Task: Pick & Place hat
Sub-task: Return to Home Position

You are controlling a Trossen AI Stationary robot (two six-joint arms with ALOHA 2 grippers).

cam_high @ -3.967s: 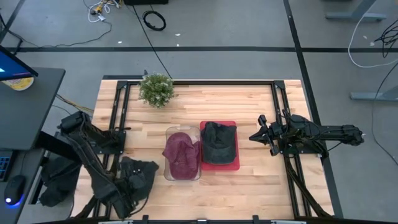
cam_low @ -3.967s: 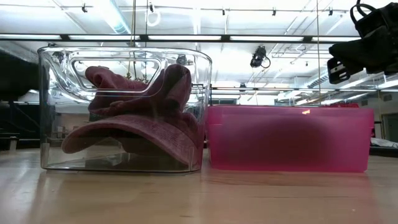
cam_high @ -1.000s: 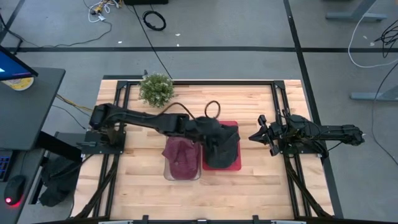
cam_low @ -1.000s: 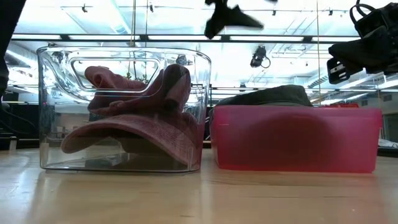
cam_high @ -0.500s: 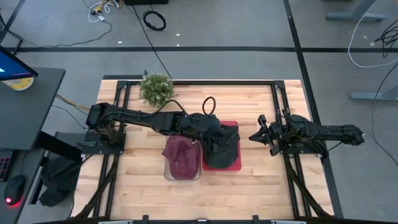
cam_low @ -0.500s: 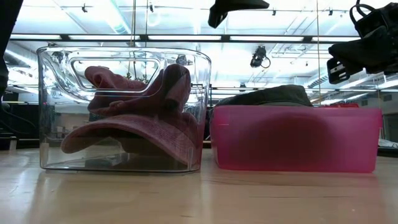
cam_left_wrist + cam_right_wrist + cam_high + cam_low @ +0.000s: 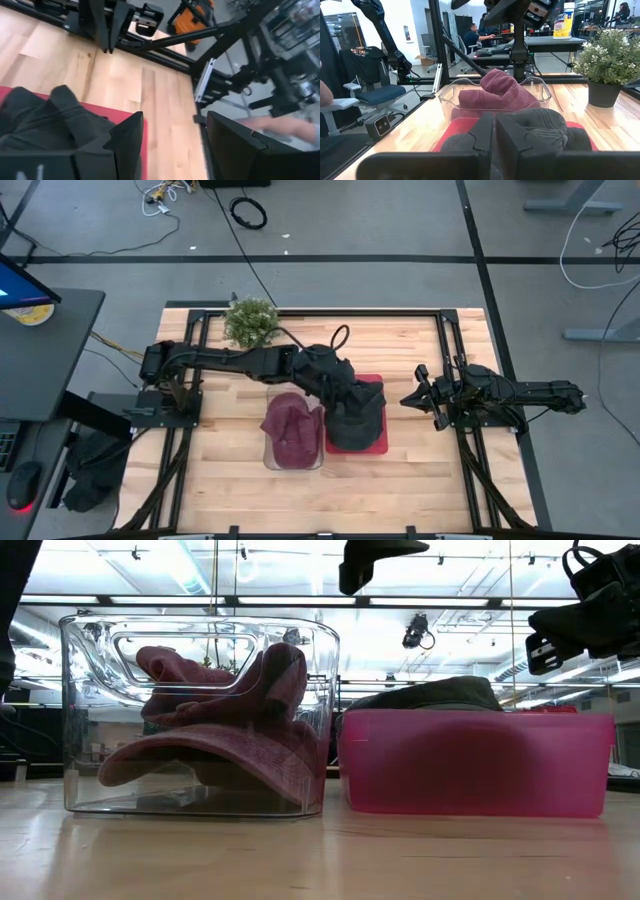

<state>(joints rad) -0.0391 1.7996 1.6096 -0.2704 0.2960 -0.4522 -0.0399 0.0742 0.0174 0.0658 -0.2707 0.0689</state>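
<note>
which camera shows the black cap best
The right wrist view: the black cap sits close, crown and seams clear, in the red bin. High view: the left arm overlaps it. Low view: only its top above the rim. Left wrist view: one edge.

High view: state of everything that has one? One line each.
left hand: open, empty, above red bin
right hand: shut, empty, right of red bin
black cap: in red bin
red bin: upright, holds black cap
red cap: in transparent bin
transparent bin: upright
potted plant: upright
</note>
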